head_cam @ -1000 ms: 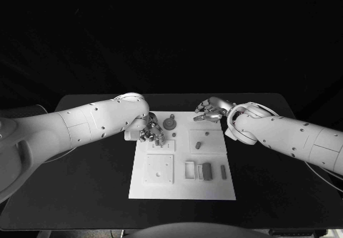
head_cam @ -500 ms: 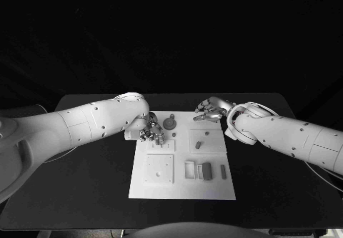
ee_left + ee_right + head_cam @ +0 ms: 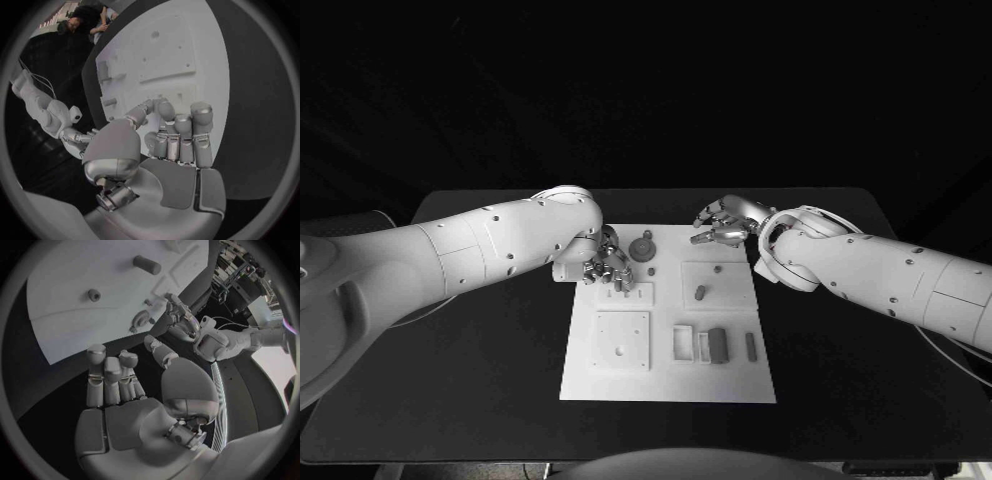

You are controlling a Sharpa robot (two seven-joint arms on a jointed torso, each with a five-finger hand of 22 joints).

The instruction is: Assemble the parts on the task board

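Both hands [image 3: 606, 262] [image 3: 720, 226] over task board's [image 3: 668, 385] far end

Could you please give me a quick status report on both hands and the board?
Left robot hand over the board's far left corner, probably holding something. Right robot hand empty at the far right edge. Loose parts on the white board. Nothing blocking.

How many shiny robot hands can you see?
2. The left hand is over the task board's far left corner. The right hand is over its far right corner. Neither is hidden.
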